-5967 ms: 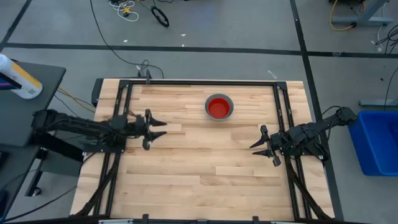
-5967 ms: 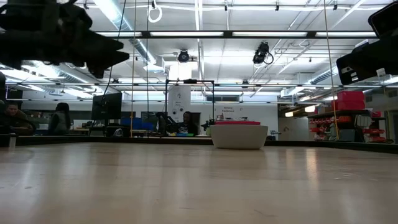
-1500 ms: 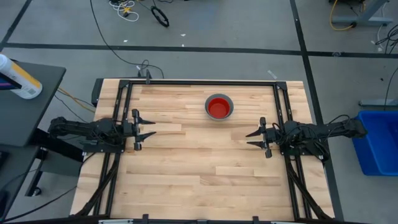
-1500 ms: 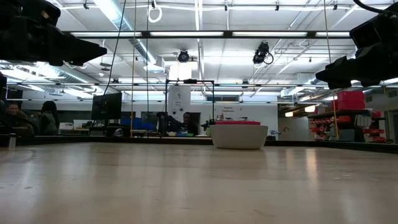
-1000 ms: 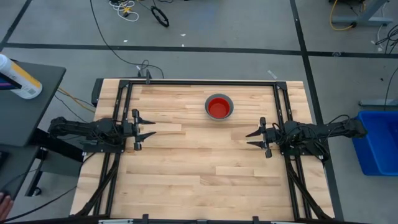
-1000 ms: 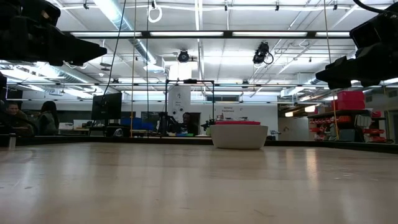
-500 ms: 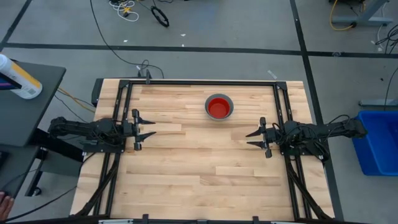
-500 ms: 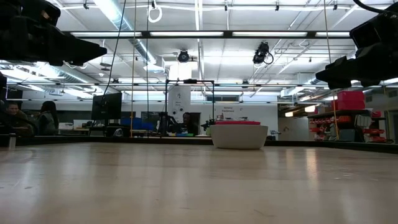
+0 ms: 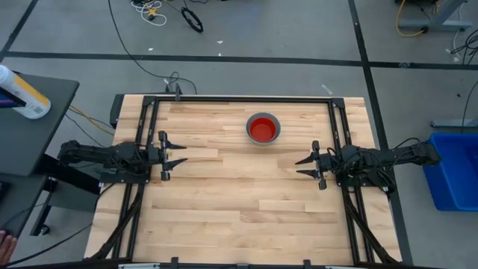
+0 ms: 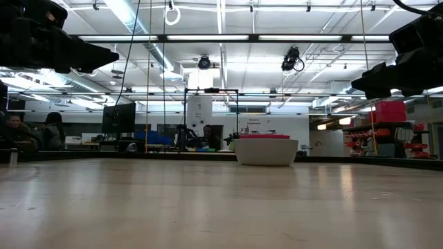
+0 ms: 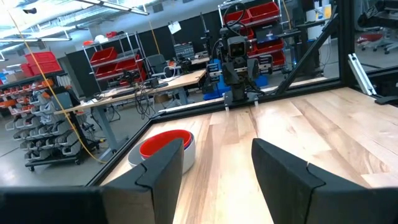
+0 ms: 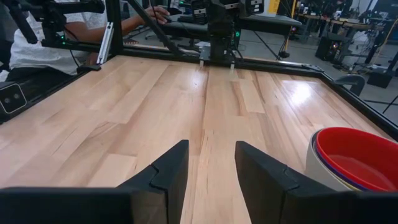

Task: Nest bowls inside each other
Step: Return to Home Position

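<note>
The bowls stand as one nested stack point(image 9: 264, 129) on the wooden table, toward its far edge and a little right of centre: a red bowl shows on top inside a grey-white outer bowl point(image 10: 266, 151), with dark blue and yellow rims just visible point(image 12: 339, 168). The stack also shows in the left wrist view point(image 11: 165, 149). My left gripper point(image 9: 179, 156) hovers open at the table's left edge. My right gripper point(image 9: 301, 166) hovers open at the right edge. Both point level toward the table's middle, clear of the stack.
A black metal frame point(image 9: 239, 99) runs around the table top. A blue bin point(image 9: 454, 168) stands off the table to the right and a dark side table with a white bottle point(image 9: 22, 93) to the left. A person sits beyond the table point(image 12: 37, 37).
</note>
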Controlling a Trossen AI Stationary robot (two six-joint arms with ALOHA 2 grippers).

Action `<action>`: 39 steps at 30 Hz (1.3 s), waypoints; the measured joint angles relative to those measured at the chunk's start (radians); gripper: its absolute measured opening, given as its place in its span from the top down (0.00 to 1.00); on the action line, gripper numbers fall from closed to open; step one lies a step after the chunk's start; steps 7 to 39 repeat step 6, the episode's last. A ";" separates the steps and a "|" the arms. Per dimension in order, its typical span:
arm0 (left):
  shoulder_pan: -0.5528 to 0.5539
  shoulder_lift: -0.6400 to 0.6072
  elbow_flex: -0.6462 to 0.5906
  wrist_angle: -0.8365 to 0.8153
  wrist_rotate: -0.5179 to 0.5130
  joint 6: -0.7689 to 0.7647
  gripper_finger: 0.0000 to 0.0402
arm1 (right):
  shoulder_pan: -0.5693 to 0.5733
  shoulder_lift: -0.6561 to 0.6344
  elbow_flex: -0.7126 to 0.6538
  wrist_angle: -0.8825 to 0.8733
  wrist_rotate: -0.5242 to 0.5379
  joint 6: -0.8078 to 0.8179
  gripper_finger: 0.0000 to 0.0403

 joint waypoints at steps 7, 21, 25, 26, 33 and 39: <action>0.000 0.000 0.000 0.000 0.000 0.000 0.51 | 0.000 0.000 0.000 0.000 0.000 0.000 0.65; 0.000 0.000 0.000 0.000 0.000 0.000 0.51 | 0.000 0.000 0.000 0.000 0.000 0.000 0.65; 0.000 0.000 0.000 0.000 0.000 0.000 0.51 | 0.000 0.000 0.000 0.000 0.000 0.000 0.65; 0.000 0.000 0.000 0.000 0.000 0.000 0.51 | 0.000 0.000 0.000 0.000 0.000 0.000 0.65; 0.000 0.000 0.000 0.000 0.000 0.000 0.51 | 0.000 0.000 0.000 0.000 0.000 0.000 0.65; 0.000 0.000 0.000 0.000 0.000 0.000 0.51 | 0.000 0.000 0.000 0.000 0.000 0.000 0.65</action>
